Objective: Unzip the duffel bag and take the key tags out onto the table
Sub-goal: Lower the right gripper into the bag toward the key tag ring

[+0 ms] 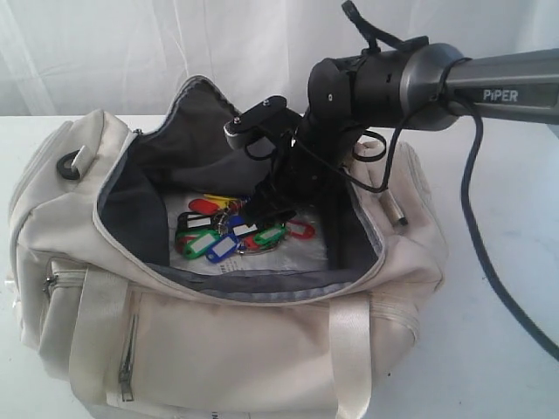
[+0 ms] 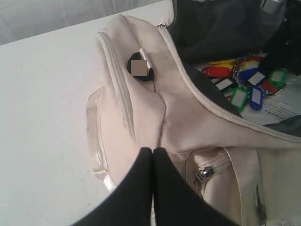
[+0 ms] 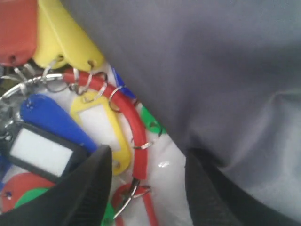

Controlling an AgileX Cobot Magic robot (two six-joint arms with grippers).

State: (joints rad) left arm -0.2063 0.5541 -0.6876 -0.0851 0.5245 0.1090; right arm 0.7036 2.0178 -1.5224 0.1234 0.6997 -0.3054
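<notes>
R fingers [image 3: 80,188] open wide, holding nothing, down inside bag [image 1: 218,349]. Tags [image 3: 99,127] lie right at the tips, w/ red ring [image 3: 137,127] running lengthwise thru the gap betw. them. L fingers [image 2: 136,188] shut, nothing seen in them, outside at bag's end. R arm nearer.

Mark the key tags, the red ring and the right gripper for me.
key tags [image 1: 231,234], exterior view, middle of the bunch.
red ring [image 3: 137,127], right wrist view, its curved side.
right gripper [image 3: 148,157], right wrist view, midway between the open jaws.
</notes>
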